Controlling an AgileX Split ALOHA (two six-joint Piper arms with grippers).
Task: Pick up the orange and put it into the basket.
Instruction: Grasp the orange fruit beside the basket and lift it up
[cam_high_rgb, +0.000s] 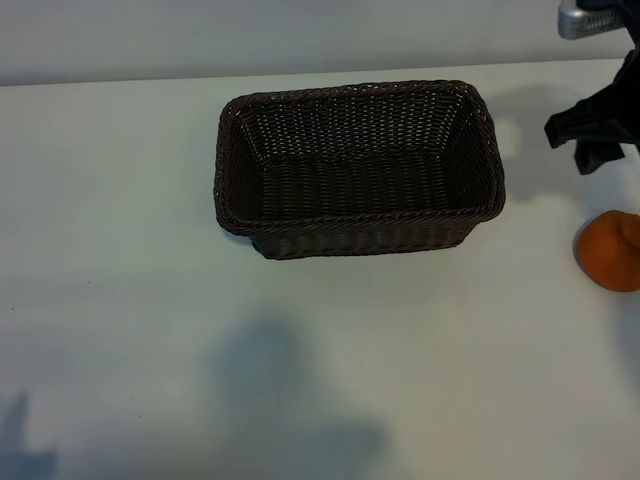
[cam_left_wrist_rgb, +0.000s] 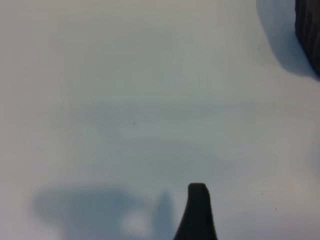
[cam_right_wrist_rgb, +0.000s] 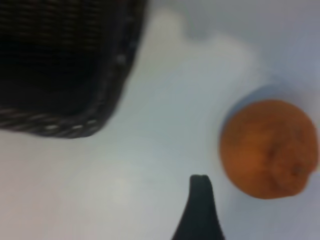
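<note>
The small round bright orange fruit (cam_high_rgb: 610, 251) was cut by the exterior view's right edge. The right black pincer (cam_high_rgb: 590, 135) was cut there too. The dark brown woven wicker basket (cam_right_wrist_rgb: 65, 75) looked blurred and cropped in the right wrist view.

The basket (cam_high_rgb: 358, 168) stood on the desk (cam_high_rgb: 120, 250), toward its far edge and near the middle. The orange (cam_high_rgb: 609, 251) lay on the desk well to the right of the basket, at the view's right border. The right gripper (cam_high_rgb: 590, 130) hung above the desk, just behind the orange.
</note>
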